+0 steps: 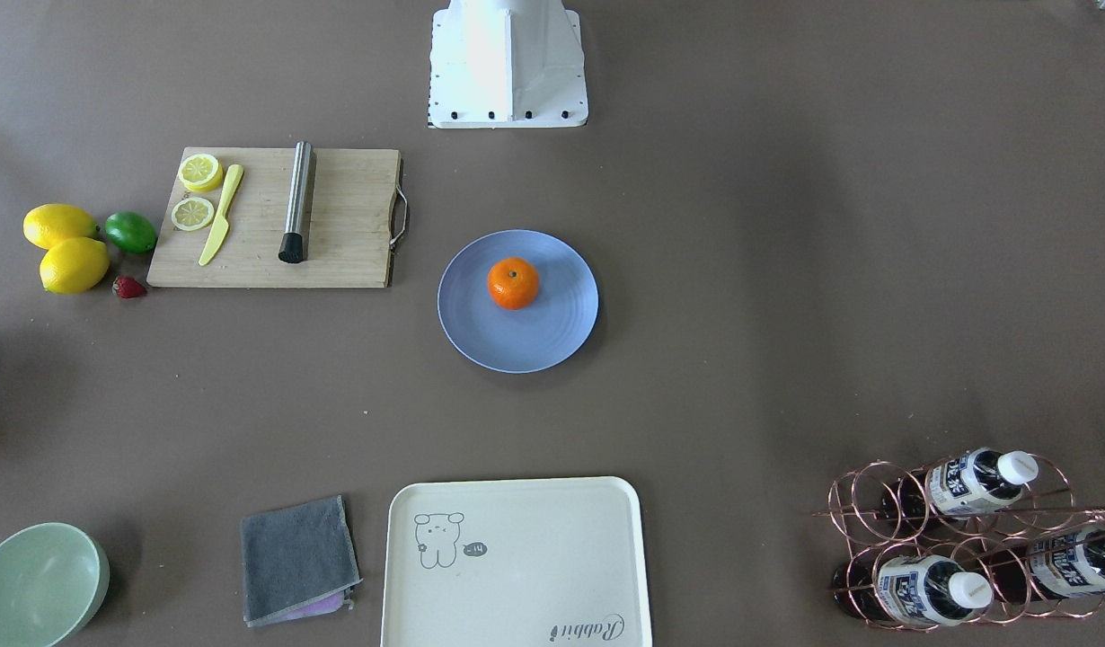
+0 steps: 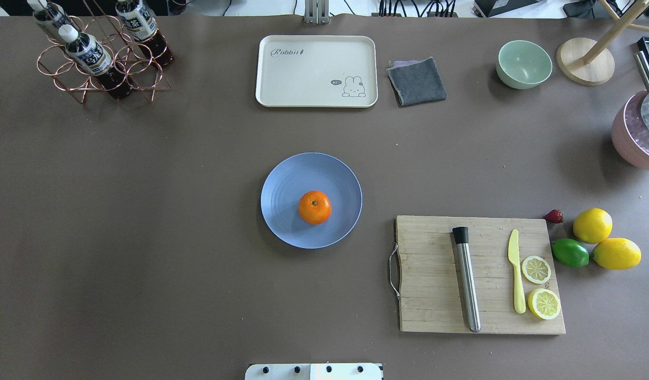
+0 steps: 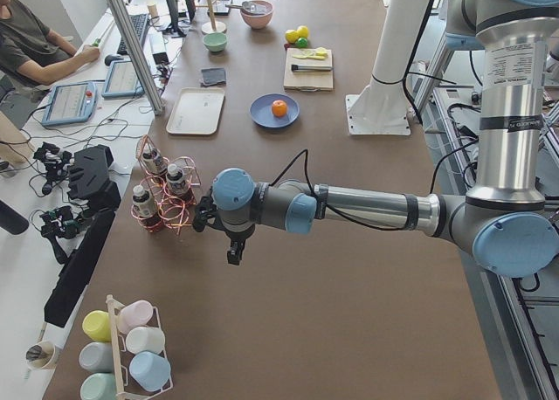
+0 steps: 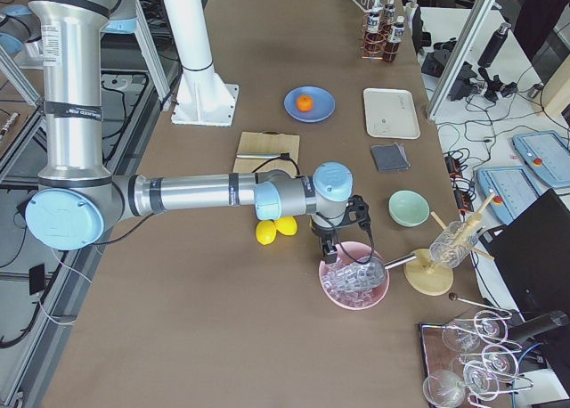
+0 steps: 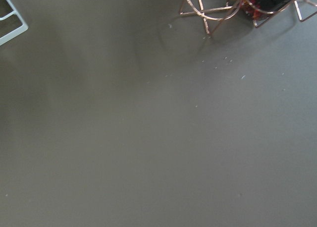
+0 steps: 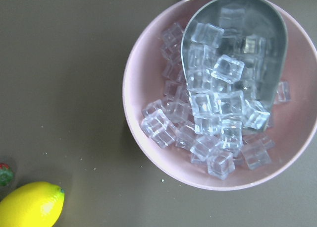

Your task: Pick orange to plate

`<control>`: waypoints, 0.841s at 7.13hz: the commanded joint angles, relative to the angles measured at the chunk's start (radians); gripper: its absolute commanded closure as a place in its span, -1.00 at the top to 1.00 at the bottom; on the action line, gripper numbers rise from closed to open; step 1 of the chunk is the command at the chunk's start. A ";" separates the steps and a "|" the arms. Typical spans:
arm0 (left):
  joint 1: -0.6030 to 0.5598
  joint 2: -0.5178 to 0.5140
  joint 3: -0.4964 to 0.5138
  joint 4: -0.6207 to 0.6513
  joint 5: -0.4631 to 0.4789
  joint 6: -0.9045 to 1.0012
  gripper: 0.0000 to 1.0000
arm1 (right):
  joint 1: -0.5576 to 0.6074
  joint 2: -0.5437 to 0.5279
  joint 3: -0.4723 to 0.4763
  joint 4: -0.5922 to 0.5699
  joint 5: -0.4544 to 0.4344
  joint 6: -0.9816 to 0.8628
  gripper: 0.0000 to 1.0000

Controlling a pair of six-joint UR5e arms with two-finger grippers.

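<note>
Nearest the robot's base (image 2: 314, 371), on its right, we see a wooden cutting board (image 2: 435, 274) carrying a steel rod (image 2: 467, 279), a yellow knife (image 2: 516, 274) and two lemon slices (image 2: 536, 269). Just off the board's right edge sit a lime (image 2: 570, 252), two whole lemons (image 2: 592, 225) and a strawberry (image 2: 554, 216). Further out, at the middle of the table (image 2: 145, 237), the orange (image 2: 314, 207) rests on the blue plate (image 2: 287, 211), slightly toward the robot from the plate's centre, stem dot up, with nothing touching it. Neither arm is over it. The left arm (image 3: 367, 206) reaches out to the robot's left end of the table, and the left jaws hang above bare table beside the copper bottle rack (image 2: 100, 68), well apart from the plate. The right arm (image 4: 196, 194) reaches the opposite way, and the right jaws hang over a pink bowl (image 6: 130, 118) of ice cubes with a metal scoop (image 6: 267, 48) in it, past the lemons and again well apart from the orange. We cannot tell whether either pair of jaws is apart or together. Along the far edge lie a cream tray (image 2: 316, 71), a grey cloth (image 2: 417, 81) and a green bowl (image 2: 524, 64).
</note>
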 commanded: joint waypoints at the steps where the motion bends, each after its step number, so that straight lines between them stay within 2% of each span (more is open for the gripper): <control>1: -0.007 0.044 0.003 0.007 0.001 0.015 0.96 | 0.041 -0.009 -0.006 -0.035 -0.009 -0.052 1.00; 2: -0.007 0.041 -0.001 0.007 0.007 0.006 0.96 | 0.041 -0.005 -0.011 -0.035 -0.009 -0.052 1.00; 3: -0.004 0.036 0.002 0.007 0.111 0.012 0.96 | 0.041 -0.001 -0.019 -0.035 -0.018 -0.052 1.00; 4: -0.002 0.025 0.002 0.008 0.159 0.006 0.96 | 0.041 0.001 -0.020 -0.035 -0.018 -0.052 1.00; 6: -0.002 0.038 0.009 -0.001 0.150 0.014 0.96 | 0.041 0.002 -0.020 -0.035 -0.018 -0.048 1.00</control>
